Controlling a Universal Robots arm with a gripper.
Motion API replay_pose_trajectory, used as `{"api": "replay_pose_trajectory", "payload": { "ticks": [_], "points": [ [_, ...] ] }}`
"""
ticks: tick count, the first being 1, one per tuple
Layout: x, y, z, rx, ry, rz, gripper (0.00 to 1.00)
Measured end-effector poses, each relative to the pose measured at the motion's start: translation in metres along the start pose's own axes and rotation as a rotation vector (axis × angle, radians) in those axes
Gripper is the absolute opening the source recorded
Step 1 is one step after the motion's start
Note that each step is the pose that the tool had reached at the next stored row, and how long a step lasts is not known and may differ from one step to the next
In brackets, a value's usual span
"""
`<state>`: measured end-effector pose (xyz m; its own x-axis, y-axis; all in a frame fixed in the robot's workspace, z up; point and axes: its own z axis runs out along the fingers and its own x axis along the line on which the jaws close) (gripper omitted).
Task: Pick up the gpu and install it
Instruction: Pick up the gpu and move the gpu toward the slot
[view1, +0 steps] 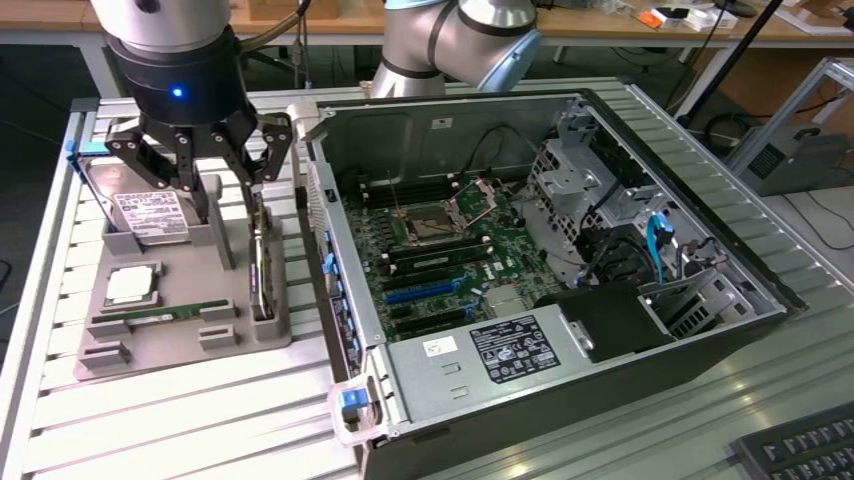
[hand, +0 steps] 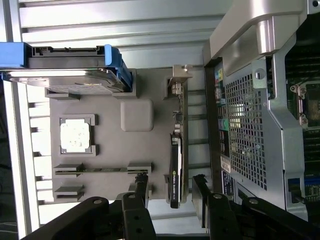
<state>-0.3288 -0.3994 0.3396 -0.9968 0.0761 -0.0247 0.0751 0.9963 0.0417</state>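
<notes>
Plainly open, the claw (hand: 171, 184) straddles the edge-on gpu (hand: 178, 145); whether its fingers (hand: 141, 184) touch is unclear.

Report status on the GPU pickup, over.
Gripper open, over the gpu. It stands edge-on in the grey tray, not yet lifted. Case wall close beside it.

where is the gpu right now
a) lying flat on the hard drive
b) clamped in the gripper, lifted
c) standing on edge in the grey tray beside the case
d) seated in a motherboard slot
c: the gpu stands on edge in the grey tray beside the computer case, and the open gripper is not gripping it.
</notes>
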Motion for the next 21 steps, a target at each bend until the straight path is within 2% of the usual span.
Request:
{"api": "replay_pose_trajectory", "payload": {
  "ticks": [21],
  "points": [
    [0.0053, -0.0005, 0.0025, 0.0000, 0.0001, 0.000, 0.48]
  ]
}}
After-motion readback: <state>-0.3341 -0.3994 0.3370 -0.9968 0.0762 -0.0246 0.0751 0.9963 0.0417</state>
